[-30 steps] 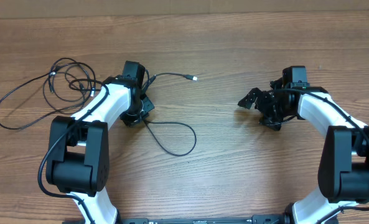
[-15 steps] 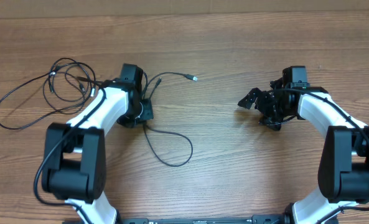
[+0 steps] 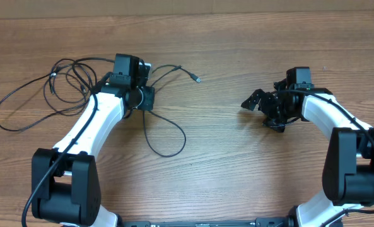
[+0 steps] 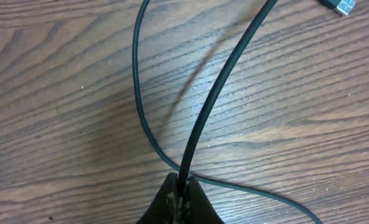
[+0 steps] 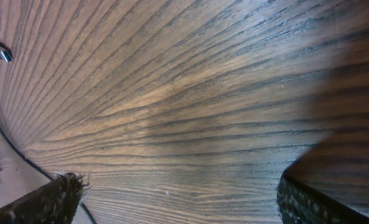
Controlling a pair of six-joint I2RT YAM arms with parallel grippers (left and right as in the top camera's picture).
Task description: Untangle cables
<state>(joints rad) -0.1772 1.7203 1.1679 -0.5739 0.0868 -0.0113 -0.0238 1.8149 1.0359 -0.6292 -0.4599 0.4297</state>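
Note:
Thin black cables (image 3: 54,88) lie in loose loops at the far left of the wooden table. One strand runs from them past my left gripper (image 3: 147,98) to a silver-tipped plug (image 3: 197,79), with a loop (image 3: 164,135) lying nearer the front. In the left wrist view my left gripper (image 4: 184,194) is shut on a black cable (image 4: 218,93) that rises from the jaws toward the plug (image 4: 343,6); a thinner strand (image 4: 137,93) crosses beneath it. My right gripper (image 3: 261,112) stands open on the right, far from the cables, with only bare wood between its fingers (image 5: 53,199).
The table edge (image 3: 187,14) runs along the far side. In the right wrist view a plug (image 5: 0,53) and a cable strand (image 5: 10,149) show at the far left. Bare wood (image 3: 224,151) lies between the two arms.
My left gripper has moved away from the front and slightly left, still shut on the cable; the loop was dragged left with it. The plug and the right arm stayed put.

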